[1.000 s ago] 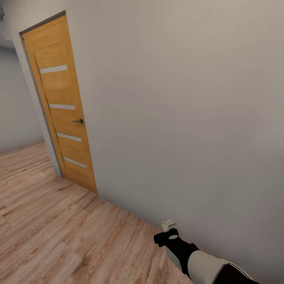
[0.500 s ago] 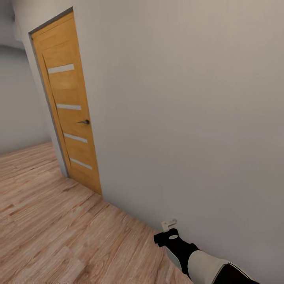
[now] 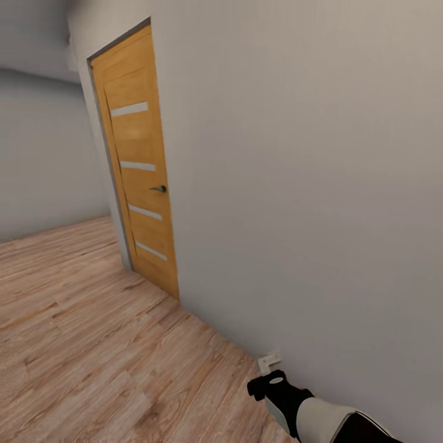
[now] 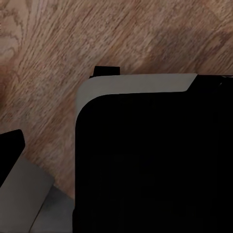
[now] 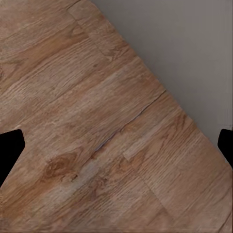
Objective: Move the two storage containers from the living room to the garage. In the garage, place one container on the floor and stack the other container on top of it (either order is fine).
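The two storage containers are out of view, and neither gripper carries anything. My right arm (image 3: 320, 415) reaches in low beside a pale wall. Seen in the right wrist view, my right gripper (image 5: 116, 145) hangs open over wood planks, its dark fingertips (image 5: 9, 148) at opposite edges of the picture. My left gripper (image 4: 116, 145) shows one dark fingertip (image 4: 10, 144) at the picture's edge, spread as wide as the right one. The robot's black body (image 4: 155, 165) covers the other side.
An orange wooden door (image 3: 138, 166) with pale strips and a dark handle (image 3: 160, 189) stands shut in the pale grey wall (image 3: 307, 184). Light wood plank floor (image 3: 86, 344) stretches left toward another grey wall (image 3: 43, 160).
The whole picture has shifted: the camera turned left, so door and wall sit further right in the view. My right arm sits slightly lower in the picture. Both grippers are unchanged.
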